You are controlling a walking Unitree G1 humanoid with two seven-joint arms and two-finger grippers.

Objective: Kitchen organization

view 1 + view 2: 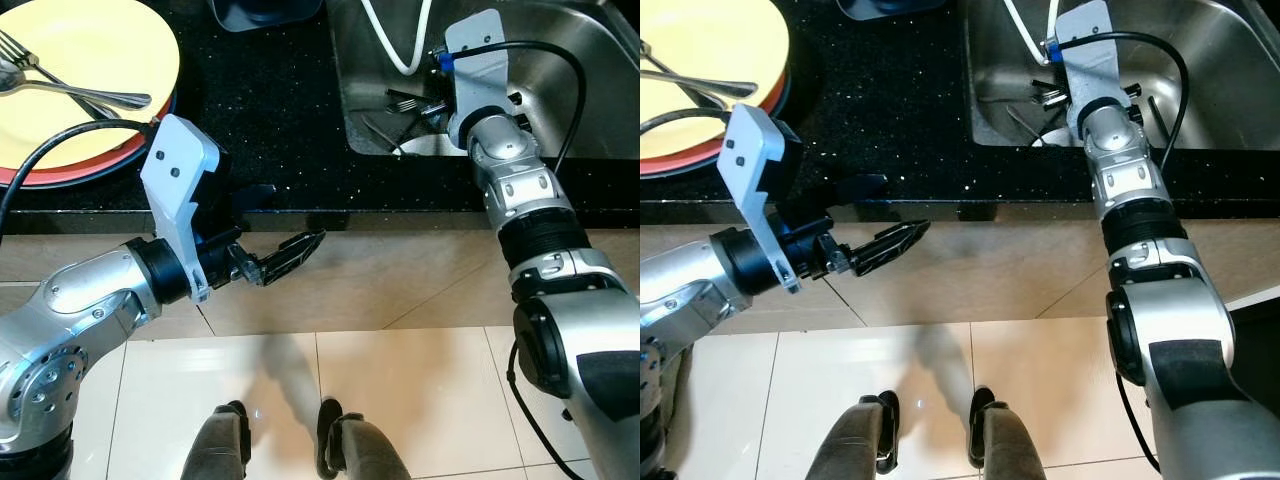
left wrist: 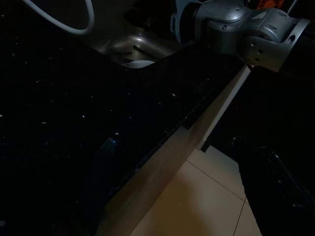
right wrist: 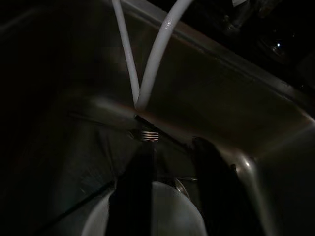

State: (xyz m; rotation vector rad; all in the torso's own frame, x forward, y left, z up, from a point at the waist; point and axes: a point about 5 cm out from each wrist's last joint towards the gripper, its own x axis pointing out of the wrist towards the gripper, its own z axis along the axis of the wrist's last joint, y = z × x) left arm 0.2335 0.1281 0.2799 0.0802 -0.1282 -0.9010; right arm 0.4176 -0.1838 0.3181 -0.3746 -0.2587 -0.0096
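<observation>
Left eye view, seen from my remote station: the right gripper (image 1: 432, 108) reached down into the stainless-steel sink (image 1: 570, 60), its silver jointed arm crossing the tabletop edge. In the right wrist view its two black fingers (image 3: 138, 191) stood parted above a round white dish (image 3: 167, 206); I saw nothing held between them. Just beyond the fingertips lay a metal fork (image 3: 146, 134), tines catching the light, on the dull brushed basin floor. One smooth white hose (image 3: 157, 54) curved down the sink's rear wall and looped back up near the fork.

The left gripper (image 1: 290, 250) hovered in front of the tabletop edge, over the beige cabinet front, holding nothing; its ribbed black fingers were parted. The black speckled stone tabletop (image 1: 270, 110) carried a round yellow plate (image 1: 100, 60) stacked on a red-rimmed plate (image 1: 60, 172), with a fork (image 1: 40, 65) and a spoon (image 1: 80, 92) of polished metal lying across the yellow one. Below, glossy cream floor tiles (image 1: 430, 400) showed a person's two feet (image 1: 285, 425).
</observation>
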